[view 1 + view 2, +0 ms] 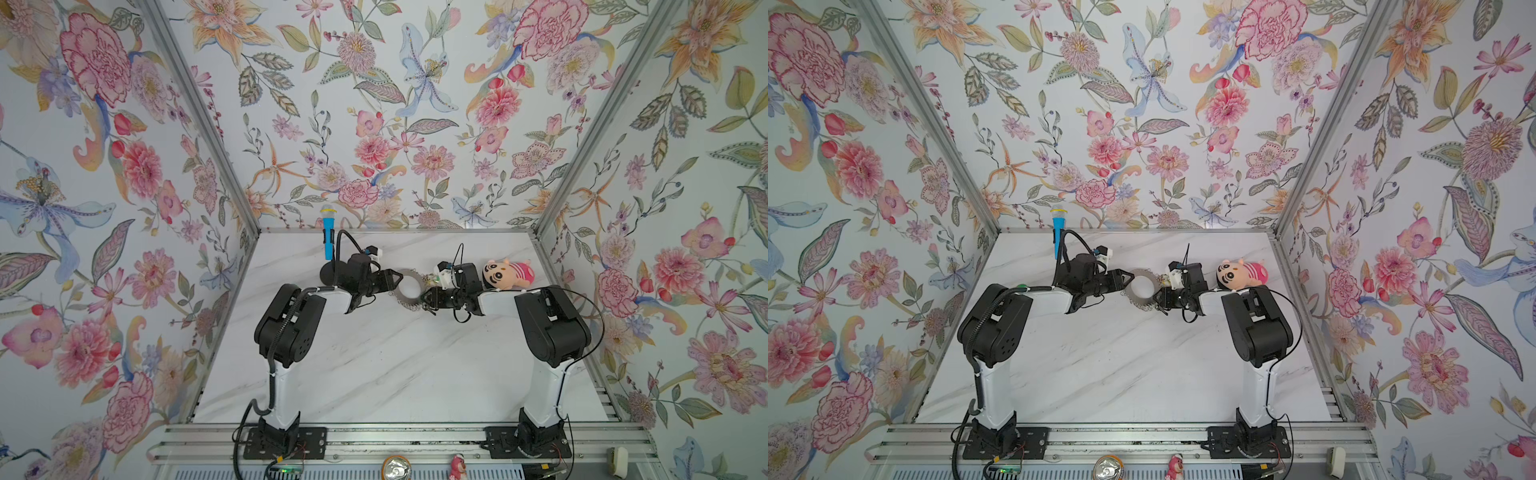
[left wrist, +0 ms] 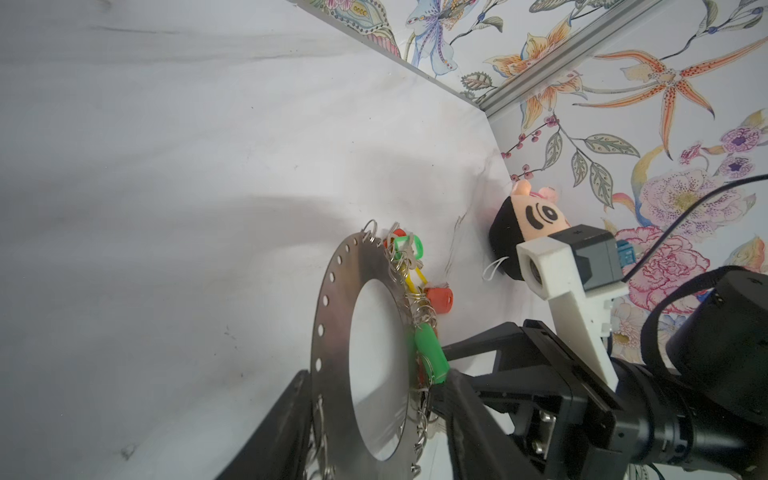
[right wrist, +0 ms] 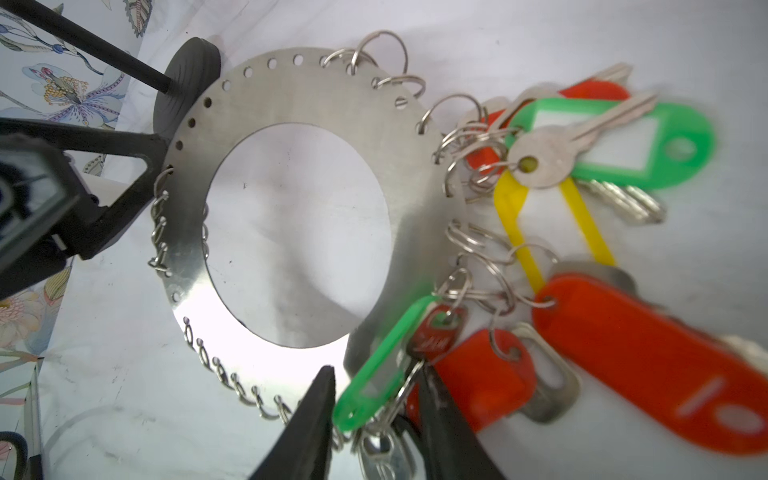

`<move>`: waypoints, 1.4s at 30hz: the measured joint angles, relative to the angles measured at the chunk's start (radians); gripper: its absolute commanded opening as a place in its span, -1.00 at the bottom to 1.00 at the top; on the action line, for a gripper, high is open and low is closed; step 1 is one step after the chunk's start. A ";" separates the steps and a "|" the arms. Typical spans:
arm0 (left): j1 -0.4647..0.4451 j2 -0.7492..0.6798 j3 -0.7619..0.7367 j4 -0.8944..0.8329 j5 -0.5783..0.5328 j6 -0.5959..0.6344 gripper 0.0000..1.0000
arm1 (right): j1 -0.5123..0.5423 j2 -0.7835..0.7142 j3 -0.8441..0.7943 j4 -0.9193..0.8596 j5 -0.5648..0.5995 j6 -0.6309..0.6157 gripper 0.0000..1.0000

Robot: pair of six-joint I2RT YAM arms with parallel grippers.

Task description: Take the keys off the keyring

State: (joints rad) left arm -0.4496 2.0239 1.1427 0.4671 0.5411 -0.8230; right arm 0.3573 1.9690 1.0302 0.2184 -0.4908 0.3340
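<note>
The keyring (image 1: pixel 405 296) (image 1: pixel 1140 300), a flat grey metal disc with a big hole, is tilted up off the marble table between my two grippers. Wire loops fringe its rim (image 3: pixel 409 174). The keys (image 3: pixel 540 162) (image 2: pixel 432 353), with orange-red, green and yellow tags, hang in a bunch on its right side. My left gripper (image 1: pixel 392 286) (image 2: pixel 378 378) straddles the disc's left rim, one finger (image 3: pixel 141 166) against it, jaws apart. My right gripper (image 1: pixel 426 300) (image 3: pixel 376 374) is shut on a green tag and a silver key at the bunch's near end.
A blue toy microphone (image 1: pixel 329 232) stands on a black round base behind the left gripper. A plush doll (image 1: pixel 509 272) (image 2: pixel 536 216) lies behind the right wrist near the back right corner. A can (image 1: pixel 395 469) and a small pink toy (image 1: pixel 457 465) sit on the front rail.
</note>
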 measured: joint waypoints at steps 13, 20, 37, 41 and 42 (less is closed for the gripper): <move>0.000 0.013 -0.013 0.033 0.062 -0.011 -0.15 | -0.007 -0.002 -0.015 0.019 -0.015 0.013 -0.31; 0.004 0.017 -0.013 -0.008 0.057 0.024 -0.40 | -0.013 -0.003 -0.021 0.029 -0.023 0.015 -0.31; 0.010 0.014 -0.006 -0.040 0.109 0.052 -1.00 | -0.033 -0.024 -0.044 0.033 -0.036 0.014 -0.13; 0.011 0.014 -0.007 -0.037 0.124 0.045 -1.00 | -0.034 -0.035 -0.055 0.034 -0.049 0.018 -0.01; 0.011 0.013 -0.008 -0.036 0.130 0.043 -1.00 | -0.036 -0.038 -0.059 0.034 -0.053 0.018 0.00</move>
State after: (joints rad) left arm -0.4381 2.0369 1.1343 0.4309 0.6708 -0.7795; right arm 0.3210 1.9308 0.9714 0.2520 -0.5438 0.3519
